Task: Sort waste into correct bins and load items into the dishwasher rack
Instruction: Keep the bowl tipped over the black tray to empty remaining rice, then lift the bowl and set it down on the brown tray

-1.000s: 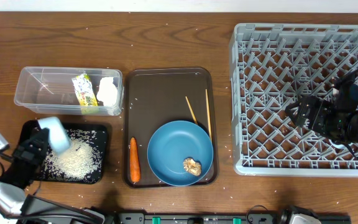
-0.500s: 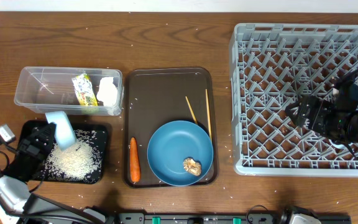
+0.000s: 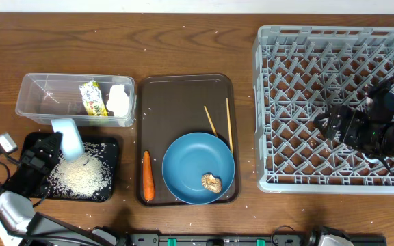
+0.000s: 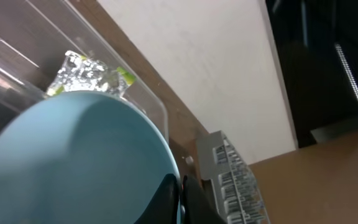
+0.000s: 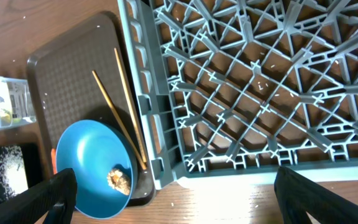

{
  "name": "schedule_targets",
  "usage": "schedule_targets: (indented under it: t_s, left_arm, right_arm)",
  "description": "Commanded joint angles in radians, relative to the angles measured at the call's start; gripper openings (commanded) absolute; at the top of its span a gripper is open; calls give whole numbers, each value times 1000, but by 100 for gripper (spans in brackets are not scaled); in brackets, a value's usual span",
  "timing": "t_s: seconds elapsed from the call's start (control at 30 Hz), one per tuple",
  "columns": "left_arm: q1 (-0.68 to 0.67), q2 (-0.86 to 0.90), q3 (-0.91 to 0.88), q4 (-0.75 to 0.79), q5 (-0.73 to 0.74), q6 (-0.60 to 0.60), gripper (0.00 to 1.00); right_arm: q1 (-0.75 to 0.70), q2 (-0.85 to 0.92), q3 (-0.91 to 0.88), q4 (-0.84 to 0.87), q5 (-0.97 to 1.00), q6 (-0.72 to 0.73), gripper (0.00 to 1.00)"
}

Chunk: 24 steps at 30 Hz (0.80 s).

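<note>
Starting at the front-left corner of the worktop (image 3: 183,48), the left pincer (image 3: 52,145) is clamped on the small light-blue cup (image 3: 67,139). The cup is tilted above the far edge of the black tray (image 3: 111,193) and fills most of the left wrist view. Loose white rice (image 3: 81,174) lies heaped in that tray; whether the cup touches it cannot be told from above. At mid-worktop sits the brown serving tray (image 3: 183,96). The orange carrot (image 3: 148,175) lies along its near-left edge, just beside the blue plate (image 3: 193,164). The plate carries the tan food scrap (image 3: 211,182) near its front-right rim. Two chopsticks (image 3: 228,123) lie just beyond the plate, their near ends at its far rim. Farther back on the left, the clear tub (image 3: 46,99) holds the yellow-green wrapper (image 3: 93,99) and the white tissue (image 3: 118,100) at its right end. The grey dishwasher rack (image 3: 299,68) fills the right side. The right pincer (image 3: 323,123) hangs over its near-right part, fingers wide apart, holding nothing.
</note>
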Motion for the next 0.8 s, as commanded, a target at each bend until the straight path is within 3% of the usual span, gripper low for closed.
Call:
schedule_targets:
  t_s: [0.0, 0.2, 0.43, 0.63, 0.77]
  left_arm:
    - [-11, -16, -1, 2, -31, -25, 6]
    - [-35, -15, -1, -27, -42, -35, 6]
    - [-71, -16, -1, 34, 65, -14, 6]
    - [-100, -56, 1, 77, 63, -61, 6]
    - [-170, -97, 1, 213, 63, -166, 6]
  right_arm:
    - [16, -1, 0, 4, 9, -11, 95]
    - [15, -1, 0, -5, 6, -11, 95]
    - [15, -1, 0, 0, -6, -11, 95]
    - [16, -1, 0, -3, 2, -11, 95]
    - [15, -1, 0, 5, 2, -11, 95]
